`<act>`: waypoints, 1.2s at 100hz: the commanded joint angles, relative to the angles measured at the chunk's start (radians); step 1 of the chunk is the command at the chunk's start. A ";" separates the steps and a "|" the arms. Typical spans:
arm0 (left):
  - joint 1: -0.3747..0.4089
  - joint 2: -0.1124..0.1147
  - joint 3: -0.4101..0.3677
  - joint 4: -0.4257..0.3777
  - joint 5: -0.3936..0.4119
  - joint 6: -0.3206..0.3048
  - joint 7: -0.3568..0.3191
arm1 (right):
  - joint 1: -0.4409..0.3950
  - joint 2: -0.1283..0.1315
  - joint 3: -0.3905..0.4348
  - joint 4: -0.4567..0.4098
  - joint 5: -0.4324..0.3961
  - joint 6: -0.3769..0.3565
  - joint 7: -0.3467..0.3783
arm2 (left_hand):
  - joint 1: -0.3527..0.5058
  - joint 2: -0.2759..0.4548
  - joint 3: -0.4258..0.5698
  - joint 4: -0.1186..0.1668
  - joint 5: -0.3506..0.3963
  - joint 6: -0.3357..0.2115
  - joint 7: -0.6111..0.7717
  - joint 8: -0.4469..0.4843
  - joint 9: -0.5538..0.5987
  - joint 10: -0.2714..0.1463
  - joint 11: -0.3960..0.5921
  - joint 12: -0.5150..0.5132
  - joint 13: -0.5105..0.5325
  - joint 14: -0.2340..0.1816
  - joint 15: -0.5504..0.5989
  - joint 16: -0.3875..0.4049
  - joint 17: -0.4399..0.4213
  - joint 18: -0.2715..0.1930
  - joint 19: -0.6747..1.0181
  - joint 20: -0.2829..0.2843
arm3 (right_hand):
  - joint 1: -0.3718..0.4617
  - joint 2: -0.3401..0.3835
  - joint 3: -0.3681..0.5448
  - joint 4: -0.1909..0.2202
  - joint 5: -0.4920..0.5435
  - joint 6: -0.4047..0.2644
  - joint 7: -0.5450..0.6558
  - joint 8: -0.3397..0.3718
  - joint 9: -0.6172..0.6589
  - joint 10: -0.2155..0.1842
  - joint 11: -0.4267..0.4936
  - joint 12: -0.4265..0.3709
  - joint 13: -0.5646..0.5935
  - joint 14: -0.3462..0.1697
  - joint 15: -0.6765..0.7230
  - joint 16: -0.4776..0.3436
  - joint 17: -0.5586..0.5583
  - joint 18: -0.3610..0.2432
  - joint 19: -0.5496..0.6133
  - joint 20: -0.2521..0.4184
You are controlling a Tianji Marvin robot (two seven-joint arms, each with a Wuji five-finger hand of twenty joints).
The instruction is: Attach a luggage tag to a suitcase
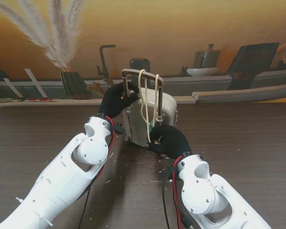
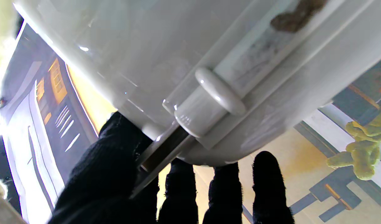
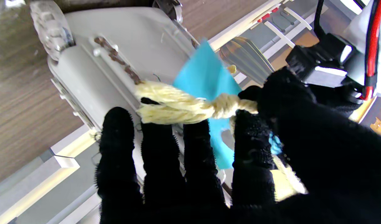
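A small cream suitcase [image 1: 155,114] stands on the dark table with its brown pull handle [image 1: 142,74] raised. A pale yellow cord [image 1: 144,102] is draped over that handle and hangs down the case's near face. My left hand [image 1: 115,101], in a black glove, is shut on the suitcase's upper left side by the handle post [image 2: 161,152]. My right hand [image 1: 170,140] is shut on the knotted cord [image 3: 190,105] and the teal luggage tag [image 3: 206,77], low against the case's near face [image 3: 140,46].
The dark wood table [image 1: 238,138] carries small pale scraps near my right forearm. Behind it a printed kitchen backdrop shows a pampas-grass vase [image 1: 72,81], a tap and a sink. A clear caster wheel [image 3: 50,28] shows at the case's bottom.
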 commanded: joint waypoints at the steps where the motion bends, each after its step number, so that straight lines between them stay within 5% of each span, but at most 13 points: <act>1: 0.020 -0.002 0.012 0.007 0.005 0.014 -0.029 | -0.015 0.005 -0.004 0.015 0.009 -0.003 0.009 | 0.047 0.011 0.022 -0.008 0.080 0.030 0.089 0.041 0.126 0.087 0.158 0.067 0.064 -0.022 0.102 0.064 -0.006 -0.081 0.021 -0.012 | 0.027 0.016 -0.008 0.017 -0.002 -0.088 0.004 0.031 -0.027 0.022 -0.023 -0.007 0.009 0.016 -0.018 -0.016 -0.010 0.016 -0.012 -0.009; 120: 0.029 -0.005 0.014 -0.003 0.001 0.030 -0.023 | 0.074 0.033 -0.111 0.222 -0.030 0.114 0.139 | 0.050 0.012 0.022 -0.008 0.079 0.034 0.090 0.040 0.124 0.090 0.159 0.068 0.063 -0.019 0.106 0.064 -0.009 -0.080 0.022 -0.019 | 0.026 0.015 0.000 0.017 0.006 -0.063 0.007 0.017 -0.021 0.001 -0.013 -0.013 -0.011 -0.002 -0.035 -0.019 -0.024 -0.012 -0.027 -0.015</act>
